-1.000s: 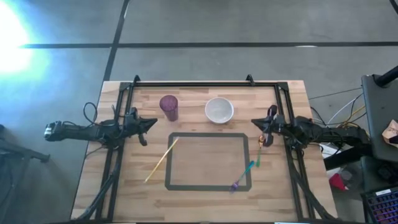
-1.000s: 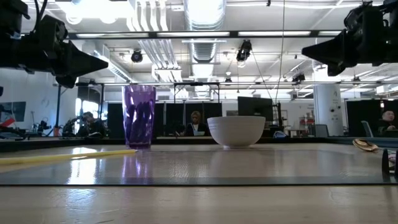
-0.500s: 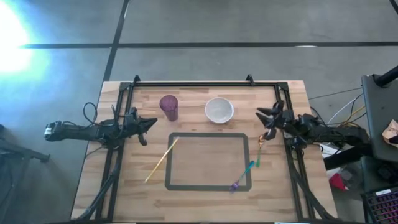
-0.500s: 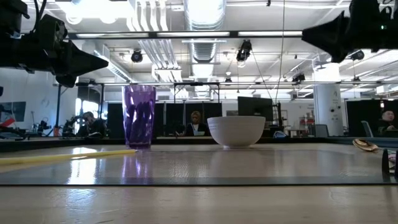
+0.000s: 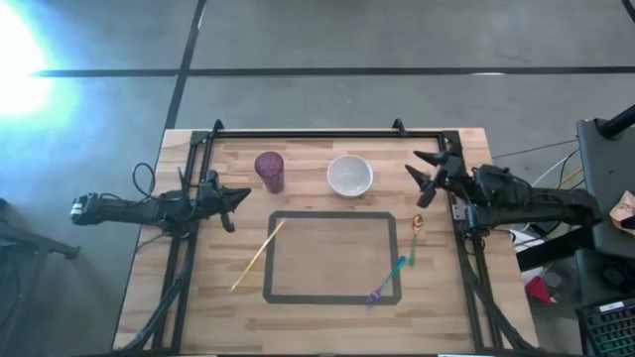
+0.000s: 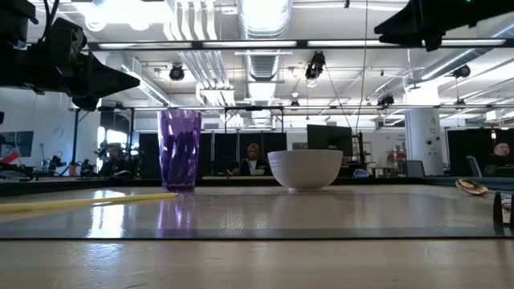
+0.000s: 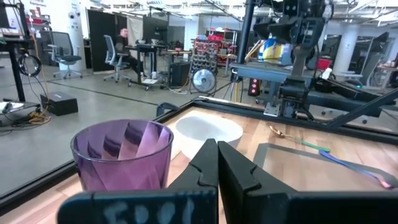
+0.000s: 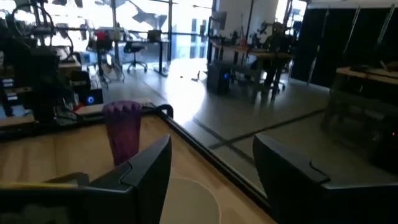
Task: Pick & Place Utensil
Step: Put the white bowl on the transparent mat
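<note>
High view shows my right gripper (image 5: 425,171) has swung away from the spoon (image 5: 417,225) toward the table's back edge, fingers spread wide, holding nothing. My left gripper (image 5: 236,197) waits pinched together near the purple cup (image 5: 270,171). That small bronze-coloured spoon lies flat just outside the taped rectangle (image 5: 332,256), at its right edge.

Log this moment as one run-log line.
left gripper: shut, idle at left edge | right gripper: open, empty, beside white bowl | spoon: on table
</note>
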You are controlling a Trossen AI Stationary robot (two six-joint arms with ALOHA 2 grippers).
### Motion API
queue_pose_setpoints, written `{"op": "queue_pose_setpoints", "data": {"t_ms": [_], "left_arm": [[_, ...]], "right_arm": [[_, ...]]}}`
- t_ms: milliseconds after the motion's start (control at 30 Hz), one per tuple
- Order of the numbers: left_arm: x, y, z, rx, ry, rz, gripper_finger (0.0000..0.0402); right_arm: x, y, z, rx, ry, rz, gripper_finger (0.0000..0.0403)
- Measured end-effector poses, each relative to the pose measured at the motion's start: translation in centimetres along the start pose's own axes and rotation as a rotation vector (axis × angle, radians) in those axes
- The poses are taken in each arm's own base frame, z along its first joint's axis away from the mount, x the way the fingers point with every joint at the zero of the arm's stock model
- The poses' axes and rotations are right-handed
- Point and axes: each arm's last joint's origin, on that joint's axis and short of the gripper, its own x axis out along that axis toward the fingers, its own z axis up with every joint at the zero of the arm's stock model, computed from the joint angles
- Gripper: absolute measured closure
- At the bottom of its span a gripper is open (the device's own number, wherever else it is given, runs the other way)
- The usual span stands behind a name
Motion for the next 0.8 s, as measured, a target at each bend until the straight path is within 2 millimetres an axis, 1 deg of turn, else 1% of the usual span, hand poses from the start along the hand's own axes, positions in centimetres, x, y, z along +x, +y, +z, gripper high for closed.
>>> {"op": "queue_pose_setpoints", "data": {"t_ms": [133, 367, 667, 800], "left_arm": [[0.0, 0.0, 0.5, -0.006, -0.013, 0.000, 0.0401], [0.0, 0.0, 0.2, -0.011, 0.006, 0.000, 0.0401], [0.0, 0.0, 0.3, -0.011, 0.004, 0.000, 0.0401], [0.0, 0.0, 0.5, 0.013, -0.015, -0.001, 0.0401]], "right_arm": [[0.7, 0.4, 1.3, -0.056, 0.123, -0.002, 0.0175], [2.2, 0.6, 3.1, -0.114, 0.316, -0.027, 0.0174], [5.1, 1.1, 4.3, -0.175, 0.519, 0.062, 0.0174], [6.7, 1.6, 4.4, -0.213, 0.574, 0.149, 0.0174]]}}
